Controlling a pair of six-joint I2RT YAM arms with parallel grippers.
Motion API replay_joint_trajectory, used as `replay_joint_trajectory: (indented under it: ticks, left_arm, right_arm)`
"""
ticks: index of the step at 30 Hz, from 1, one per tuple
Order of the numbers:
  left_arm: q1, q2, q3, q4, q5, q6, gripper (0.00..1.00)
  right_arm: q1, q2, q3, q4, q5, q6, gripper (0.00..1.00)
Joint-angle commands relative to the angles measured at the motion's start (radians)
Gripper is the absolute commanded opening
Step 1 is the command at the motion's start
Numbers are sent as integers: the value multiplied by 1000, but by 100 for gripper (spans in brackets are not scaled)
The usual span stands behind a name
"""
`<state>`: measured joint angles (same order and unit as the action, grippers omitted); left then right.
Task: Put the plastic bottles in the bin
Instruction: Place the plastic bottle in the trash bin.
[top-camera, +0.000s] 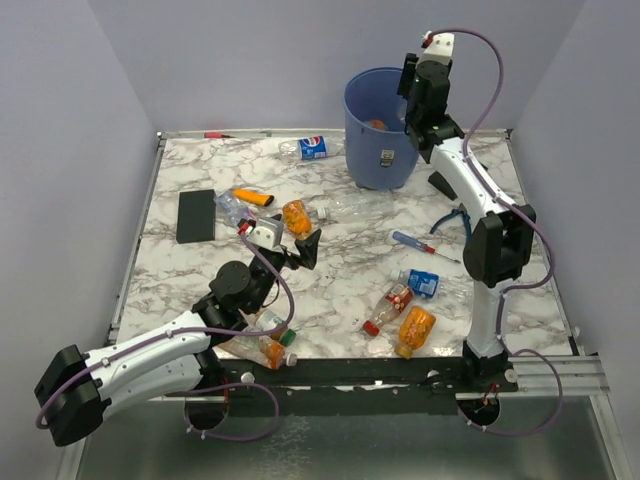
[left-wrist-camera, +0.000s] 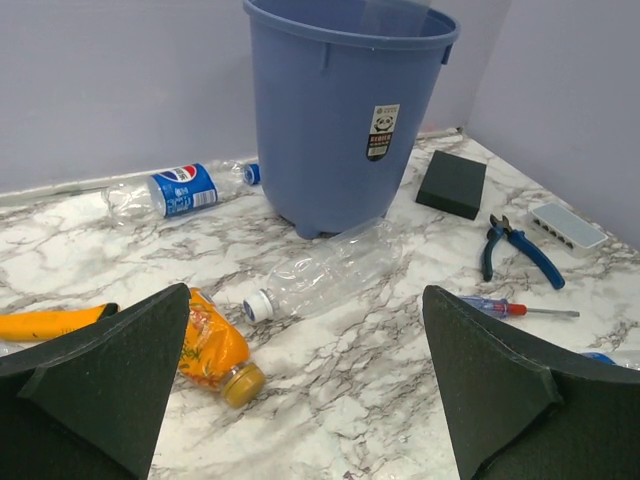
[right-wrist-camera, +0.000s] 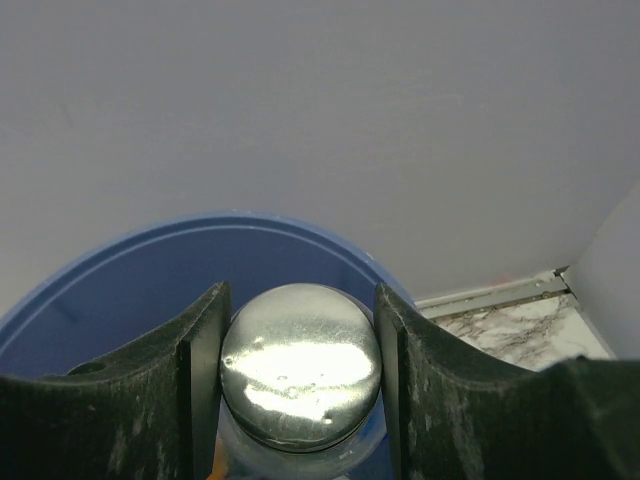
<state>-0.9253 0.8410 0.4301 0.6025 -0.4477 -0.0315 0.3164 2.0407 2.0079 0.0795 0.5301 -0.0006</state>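
At the upper right of the overhead view the right gripper (top-camera: 412, 112) hangs over the right side of the round blue plastic bin (top-camera: 372, 150). It is clenched on a clear plastic bottle (right-wrist-camera: 300, 365) whose shiny round base faces the wrist camera, and the bottle sits between both fingers above the bin's open mouth. Left of centre, the left gripper (left-wrist-camera: 300, 400) is released, its jaws spread wide and well above the marble table (top-camera: 340, 270), grasping nothing. In front of it lie an orange-labelled crushed bottle (left-wrist-camera: 213, 348) just beside the left finger, a clear white-capped bottle (left-wrist-camera: 325, 272) at centre reaching to the bin's foot, and a blue-labelled bottle (left-wrist-camera: 170, 190) at upper left. To the right of the bin lie a flat black slab (left-wrist-camera: 452, 183), blue-handled pliers (left-wrist-camera: 520, 245), a small white box (left-wrist-camera: 567, 225) and a screwdriver (left-wrist-camera: 515, 310). Low in the overhead view lie an orange bottle (top-camera: 415, 328), a red-capped bottle (top-camera: 388, 305) and a second blue-labelled bottle (top-camera: 420, 283).
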Motion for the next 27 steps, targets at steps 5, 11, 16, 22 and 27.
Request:
replay_joint_trajectory:
  ticks: [5, 11, 16, 22, 27]
  left_arm:
    - [-6, 26, 29, -6, -15, 12, 99]
    - [-5, 39, 31, -9, -4, 15, 99]
    - [-6, 44, 33, -12, 5, 15, 99]
    - [-8, 45, 35, -13, 17, 15, 99]
    - [-10, 47, 36, -15, 26, 10, 99]
  right_arm:
    - [-3, 84, -43, -34, 60, -46, 0]
    - [-2, 129, 44, -268, -66, 117, 0]
    - [-2, 116, 55, -311, -212, 213, 0]
    - [-3, 135, 96, -405, -320, 304, 2]
    - [-2, 66, 20, -336, -428, 388, 3]
